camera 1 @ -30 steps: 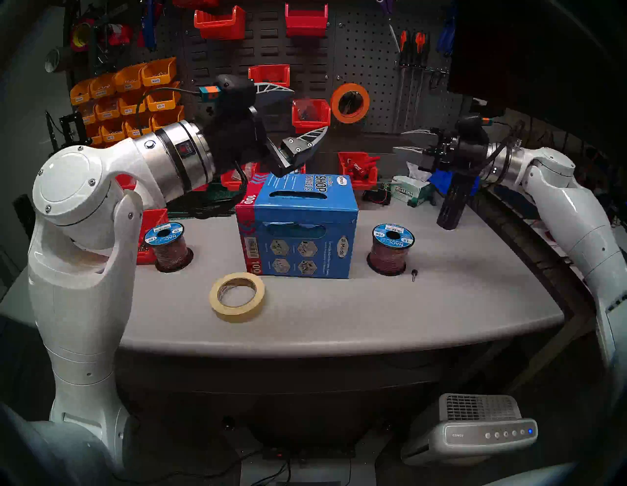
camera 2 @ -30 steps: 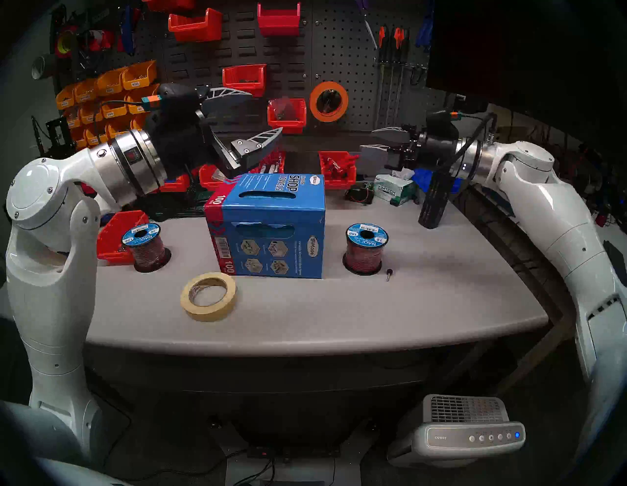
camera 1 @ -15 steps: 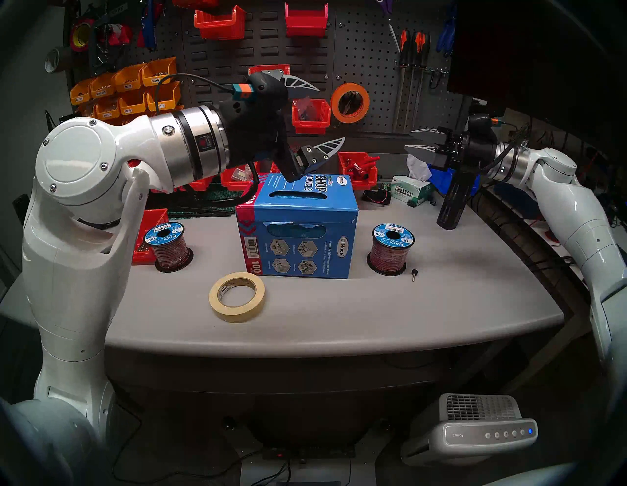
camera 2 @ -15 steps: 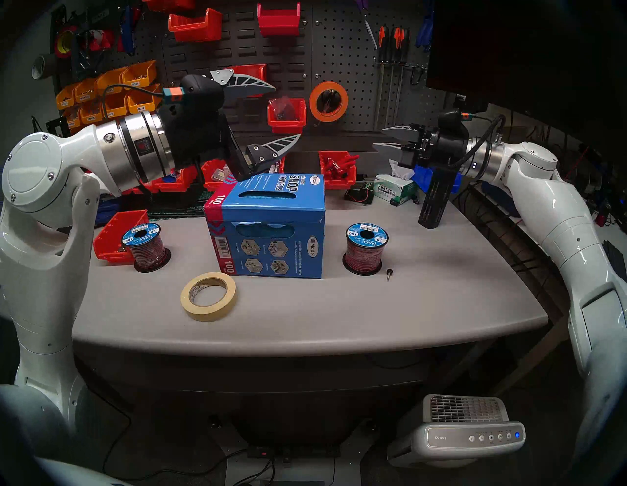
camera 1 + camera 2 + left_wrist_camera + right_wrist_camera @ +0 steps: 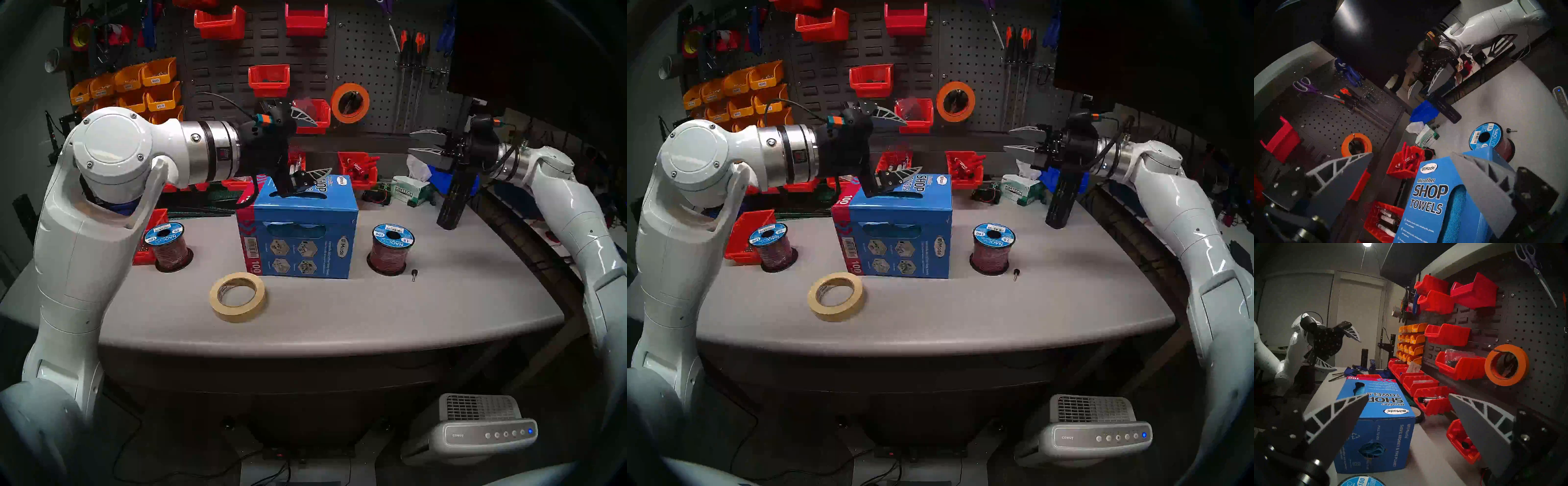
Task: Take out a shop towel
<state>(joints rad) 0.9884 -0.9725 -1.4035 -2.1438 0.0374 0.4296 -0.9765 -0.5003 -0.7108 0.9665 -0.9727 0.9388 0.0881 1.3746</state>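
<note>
Item: shop towel (image 5: 1456, 208), bright blue microfiber cloth; location: inside the blue shop-towel carton (image 5: 305, 244) standing mid-table (image 5: 441, 305); visible only through the carton's cut-outs: the top slot, a front window (image 5: 295, 230), and a round side opening (image 5: 1372, 450) where it bunches outward.

Handling, as judged: light, soft, limp; will fold and stretch rather than lift as a piece; not fragile; the fine weave should give fair friction; the carton is light too and may drag or tip when the cloth is pulled, so bracing it seems wise.

Best hold, as judged: a pinch on the puckered cloth showing in the round side opening, pulled straight out.

Left gripper (image 5: 314, 149): fingers spread wide, nothing between them; lower finger (image 5: 1480, 191) just over the carton top beside the slot, contact uncertain; upper finger (image 5: 1342, 171) well above, before the pegboard (image 5: 366, 57); the towel lies below the lower finger, not between the two.

Right gripper (image 5: 419, 142): fingers wide, empty; well apart to the carton's right, above the Kimtech tissue box (image 5: 409, 195).
</note>
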